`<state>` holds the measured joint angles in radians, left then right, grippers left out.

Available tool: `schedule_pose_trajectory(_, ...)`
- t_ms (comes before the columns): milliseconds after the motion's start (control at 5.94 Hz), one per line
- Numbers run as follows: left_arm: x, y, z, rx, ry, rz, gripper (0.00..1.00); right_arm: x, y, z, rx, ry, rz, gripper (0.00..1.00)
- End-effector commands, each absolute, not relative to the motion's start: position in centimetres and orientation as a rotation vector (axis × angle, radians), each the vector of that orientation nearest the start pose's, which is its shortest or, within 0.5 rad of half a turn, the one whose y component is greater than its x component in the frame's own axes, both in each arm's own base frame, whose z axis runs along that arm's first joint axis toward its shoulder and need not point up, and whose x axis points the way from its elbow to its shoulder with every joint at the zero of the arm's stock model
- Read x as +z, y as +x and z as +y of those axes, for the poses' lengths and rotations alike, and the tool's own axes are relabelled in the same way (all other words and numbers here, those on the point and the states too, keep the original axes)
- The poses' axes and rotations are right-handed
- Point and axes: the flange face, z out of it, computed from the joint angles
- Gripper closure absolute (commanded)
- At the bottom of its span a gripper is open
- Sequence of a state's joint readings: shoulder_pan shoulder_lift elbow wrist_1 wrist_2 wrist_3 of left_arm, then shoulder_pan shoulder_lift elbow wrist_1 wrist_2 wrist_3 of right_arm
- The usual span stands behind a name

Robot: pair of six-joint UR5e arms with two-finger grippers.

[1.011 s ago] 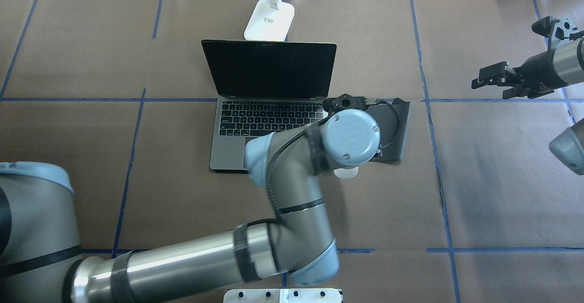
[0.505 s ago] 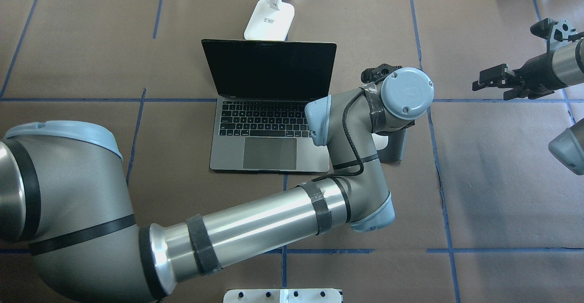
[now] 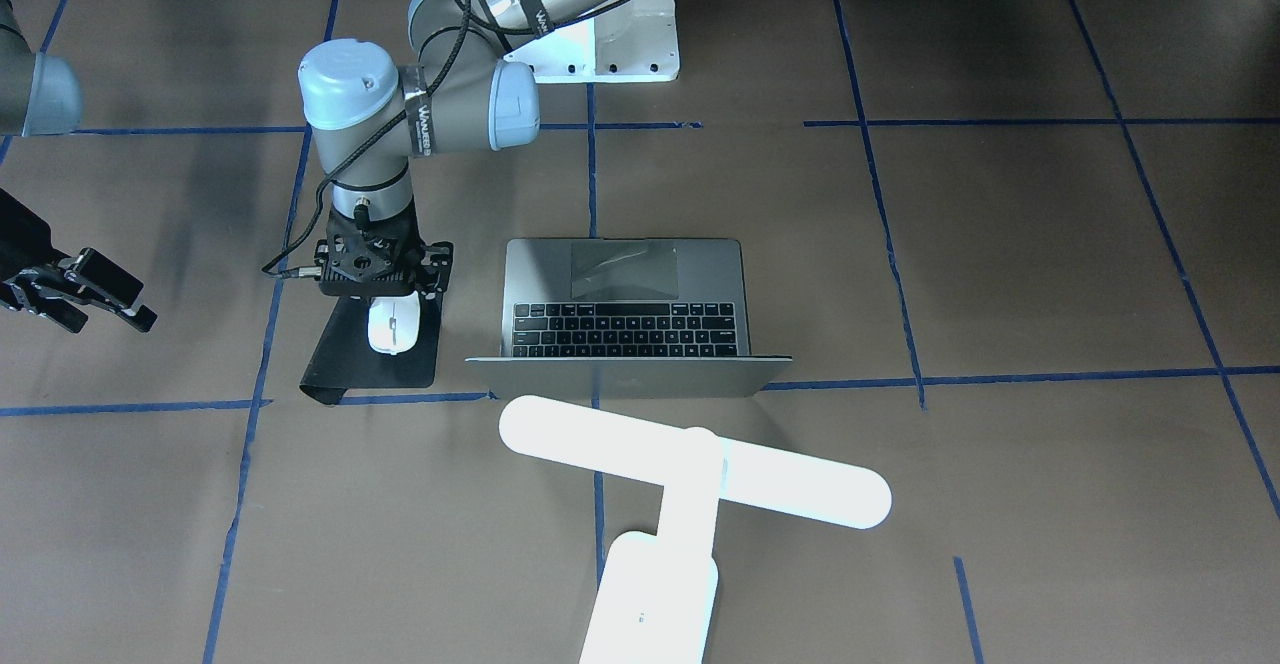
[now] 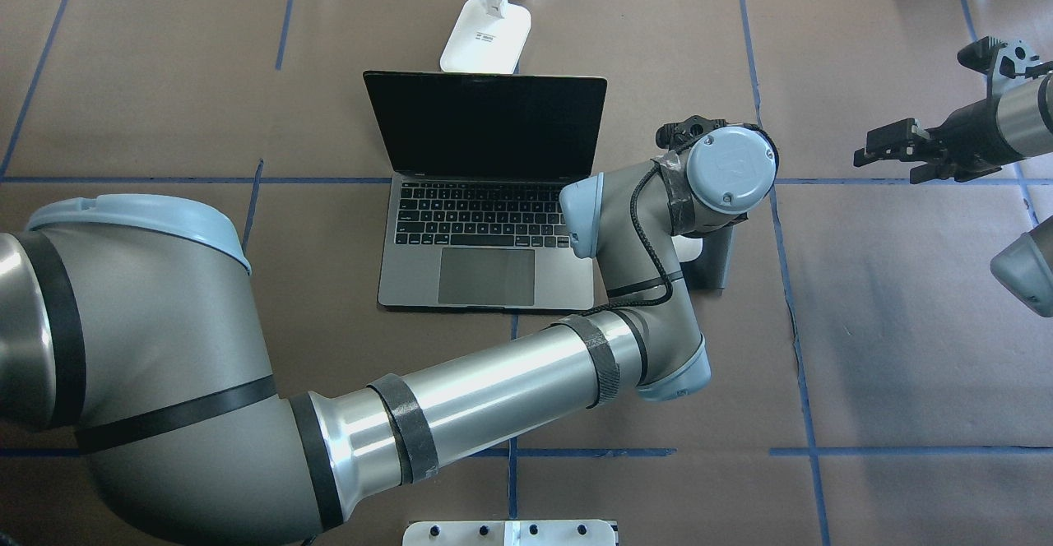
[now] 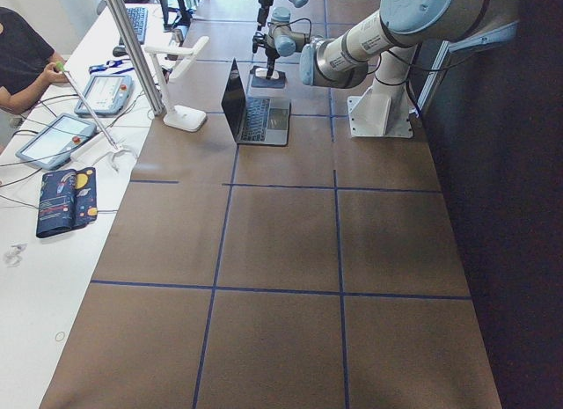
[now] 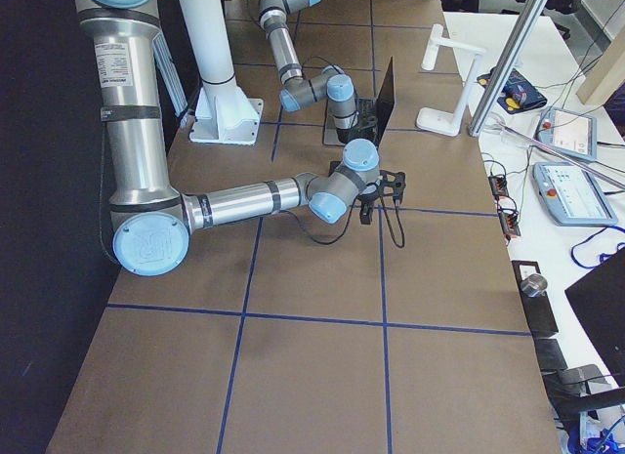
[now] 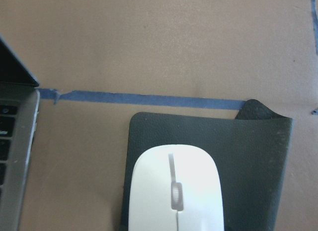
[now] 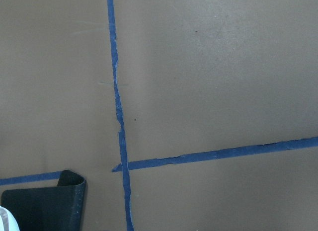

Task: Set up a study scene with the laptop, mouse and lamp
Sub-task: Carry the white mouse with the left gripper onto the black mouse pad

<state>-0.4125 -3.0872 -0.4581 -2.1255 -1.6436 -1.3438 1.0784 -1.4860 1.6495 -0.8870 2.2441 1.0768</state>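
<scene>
We see the laptop (image 4: 485, 201) open at mid-table, screen dark, lid at the far side from the robot; the lamp (image 3: 690, 474) stands just behind the lid, its bar running roughly along the lid's top edge, slightly skewed. The black mouse pad (image 7: 253, 161) lies just beside the laptop's right edge, with a narrow strip of bare table between, not touching; the pad's far right corner is curled up and its far edge runs along a blue tape line (image 7: 149, 99). The mouse (image 3: 391, 326) sits on the pad, on the half nearer the laptop, its left side close to the pad's left edge. The left gripper (image 3: 376, 284) points straight down over the mouse's near end; its fingers are hidden under the wrist mount, so we cannot tell if it is clamped or released. The right gripper (image 4: 888, 154) hangs over bare table well right of the pad, jaws apart, holding nothing. There is wide bare table (image 4: 905, 324) right of the pad, left of the laptop and in front of both
</scene>
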Motion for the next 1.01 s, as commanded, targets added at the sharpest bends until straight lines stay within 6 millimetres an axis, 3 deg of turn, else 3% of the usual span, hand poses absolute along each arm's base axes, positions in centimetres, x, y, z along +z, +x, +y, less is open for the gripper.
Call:
schedule_pose_trajectory(0, 0.8, 80.1, -48.7, -0.145, 0.274, 0.939, 0.43, 50.0, -19.6, -51.4, 0.242, 0.114, -1.029, 0.00)
schedule_pose_trajectory(168, 0.0, 80.1, -48.7, -0.147, 0.287, 0.956, 0.33, 49.8, -19.7, -51.2, 0.234, 0.106, -1.039, 0.00)
schedule_pose_trajectory(337, 0.3, 80.4, -48.6, -0.147, 0.290, 0.952, 0.00, 49.9, -19.7, -51.2, 0.235, 0.105, -1.038, 0.00)
schedule_pose_trajectory(842, -2.6, 79.7, -48.4, -0.147, 0.302, 0.996, 0.00, 49.4, -19.9, -51.6, 0.232, 0.110, -1.042, 0.00)
